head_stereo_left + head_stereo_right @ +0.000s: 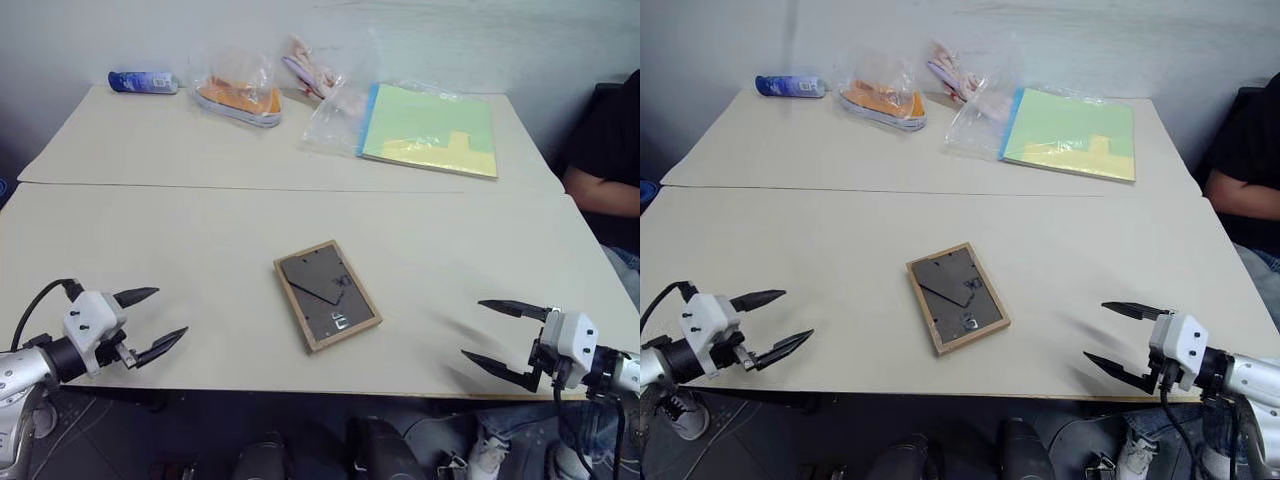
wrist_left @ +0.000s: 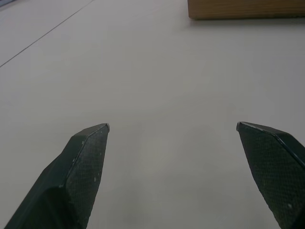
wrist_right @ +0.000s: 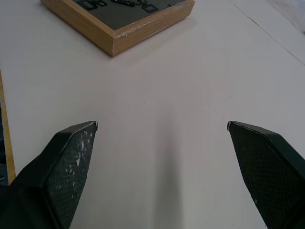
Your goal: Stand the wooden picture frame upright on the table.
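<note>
Picture frame: the picture frame [image 1: 327,295] lies flat, face down, on the near half of the counter [image 1: 200,240], turned at a slant between the two pincers and well apart from both.
Look of the frame: a thin light-wood border around a dark grey-brown backing board, with a folded easel stand and small metal clips on it.
Counter: pale beige, with a straight seam [image 1: 240,187] across its width beyond the frame.
Left pincer: the left pincer [image 1: 147,322] hovers near the front edge, jaws spread wide, holding nothing.
Right pincer: the right pincer [image 1: 503,336] is at the opposite front corner, jaws also spread and empty.
Right wrist view: shows the frame's wooden corner close up, with a pale, chipped-looking line along its top edge, though that is hard to tell.
Left wrist view: only a strip of the frame's wooden side.
Head views: a paper pad [image 1: 432,131], clear bags [image 1: 240,85] and a blue bottle [image 1: 143,82] at the far edge; a person's arm [image 1: 603,190] at the right.
</note>
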You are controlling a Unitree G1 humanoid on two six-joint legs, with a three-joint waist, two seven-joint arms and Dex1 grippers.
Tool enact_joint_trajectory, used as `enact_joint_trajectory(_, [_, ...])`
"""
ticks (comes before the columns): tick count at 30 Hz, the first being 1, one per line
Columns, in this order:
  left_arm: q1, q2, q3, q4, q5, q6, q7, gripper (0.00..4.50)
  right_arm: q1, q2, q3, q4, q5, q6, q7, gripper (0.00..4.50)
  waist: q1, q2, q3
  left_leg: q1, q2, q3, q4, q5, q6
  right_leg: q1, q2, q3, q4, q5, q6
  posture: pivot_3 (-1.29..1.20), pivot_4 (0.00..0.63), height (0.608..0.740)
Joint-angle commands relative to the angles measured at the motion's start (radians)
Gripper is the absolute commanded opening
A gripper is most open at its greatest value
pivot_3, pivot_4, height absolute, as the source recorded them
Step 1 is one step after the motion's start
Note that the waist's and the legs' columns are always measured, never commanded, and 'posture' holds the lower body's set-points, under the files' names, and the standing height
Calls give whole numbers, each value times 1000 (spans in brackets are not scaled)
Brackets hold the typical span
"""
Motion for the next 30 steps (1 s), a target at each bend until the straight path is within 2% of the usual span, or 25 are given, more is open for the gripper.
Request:
enact_joint_trajectory(1, [16, 22, 17, -51, -15, 36, -1, 4500, 17, 19, -4, -46, 10, 3, -32, 4491, -1, 0, 0, 0, 0, 0, 0, 0, 0, 0, 0, 0, 0, 0, 0, 0, 150, 740])
enact_joint_trajectory(5, [28, 35, 20, -118, -83, 150, -21, 4500, -37, 40, 21, -59, 47, 76, -65, 4491, -3, 0, 0, 0, 0, 0, 0, 0, 0, 0, 0, 0, 1, 0, 0, 0, 150, 740])
enact_joint_trajectory(7, [19, 38, -13, -162, -77, 182, -11, 4320, -92, 39, 56, -50, 62, 124, -57, 4099, -3, 0, 0, 0, 0, 0, 0, 0, 0, 0, 0, 0, 1, 0, 0, 0, 150, 740])
enact_joint_trajectory(10, [-41, 19, -117, -220, -36, 239, 49, 3594, -238, 46, 164, 28, -14, 179, -68, 3225, -2, 0, 0, 0, 0, 0, 1, 0, 0, 0, -1, 1, 2, 0, 0, 0, 150, 740])
enact_joint_trajectory(14, [-149, -31, -254, -219, 14, 308, 126, 2298, -424, 96, 277, 183, -137, 133, -109, 1809, 1, 0, 0, 0, -1, -1, 2, 0, 0, 0, 0, -1, 2, 0, 0, 0, 150, 740])
enact_joint_trajectory(19, [-238, -105, -380, -221, 31, 407, 178, 691, -541, 175, 371, 290, -226, 56, -132, 26, -1, 0, 0, -3, -1, 2, 4, 1, 1, -3, 1, -1, 8, 0, 0, 0, 150, 740])
enact_joint_trajectory(21, [-261, -127, -424, -228, 28, 442, 181, 99, -559, 202, 398, 298, -233, 62, -131, 0, -1, 0, 0, -3, -1, 2, 4, 1, 1, -3, 1, -1, 9, 0, 0, 0, 150, 740])
enact_joint_trajectory(25, [-319, -168, -514, -212, 80, 468, 216, 99, -552, 234, 451, 241, -241, 85, -121, 0, 0, 0, 0, -3, -1, 2, 5, 1, 1, -3, 1, -1, 10, 0, 0, 0, 150, 740])
enact_joint_trajectory(30, [-373, -213, -549, -166, 107, 453, 239, 99, -506, 220, 478, 122, -229, 162, -116, 0, 0, 0, 0, -3, -1, 2, 5, 1, 1, -3, 1, -1, 10, 0, 0, 0, 150, 740])
